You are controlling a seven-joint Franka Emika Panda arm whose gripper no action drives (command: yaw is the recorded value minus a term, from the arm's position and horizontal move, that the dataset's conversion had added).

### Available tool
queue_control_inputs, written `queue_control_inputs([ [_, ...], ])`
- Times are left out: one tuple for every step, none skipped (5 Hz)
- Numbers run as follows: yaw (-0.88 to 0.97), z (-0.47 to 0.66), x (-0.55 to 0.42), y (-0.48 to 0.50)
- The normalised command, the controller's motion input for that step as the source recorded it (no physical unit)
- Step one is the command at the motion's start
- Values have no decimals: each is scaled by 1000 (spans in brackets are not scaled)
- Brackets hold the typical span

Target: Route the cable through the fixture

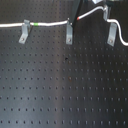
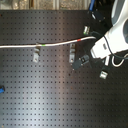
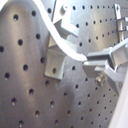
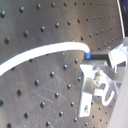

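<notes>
1. The worktop (image 1: 60, 90) is a black perforated board with a regular grid of holes, and it fills most of both exterior views (image 2: 45, 100).
2. The robot arm (image 2: 116, 35), white-shelled, enters from the second exterior view's right and reaches in toward the middle of the board.
3. The cable (image 1: 47, 23) is a thin white cord running across the far part of the board in the first exterior view, from the first exterior view's left edge to its right edge. It carries a short green band (image 1: 35, 23) just beside the leftmost bracket and a short red band (image 1: 81, 17) near the end effector.
4. In the second exterior view the cable (image 2: 55, 45) runs from the second exterior view's left edge and rises gently toward the arm.
5. Three grey metal fixture brackets stand in a row: the left bracket (image 1: 23, 34), the middle bracket (image 1: 69, 32) and the right bracket (image 1: 113, 34). The cable passes over the top of the left and middle ones.
6. The end effector (image 2: 80, 61) is between the middle and right brackets. In the second wrist view the cable (image 4: 45, 52) ends at the fingertips (image 4: 92, 57), which seem closed on it; how wide the jaws stand I cannot tell for certain.
7. A small blue object (image 2: 1, 90) lies at the second exterior view's left edge.
</notes>
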Motion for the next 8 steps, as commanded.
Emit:
queue_control_inputs([
  [-31, 0, 0, 0],
  [-371, -126, 34, 19],
  [-671, -321, 137, 87],
  [-706, -328, 122, 97],
  [-640, -172, 67, 64],
  [-511, -96, 2, 0],
  [0, 74, -87, 60],
  [29, 164, -103, 264],
])
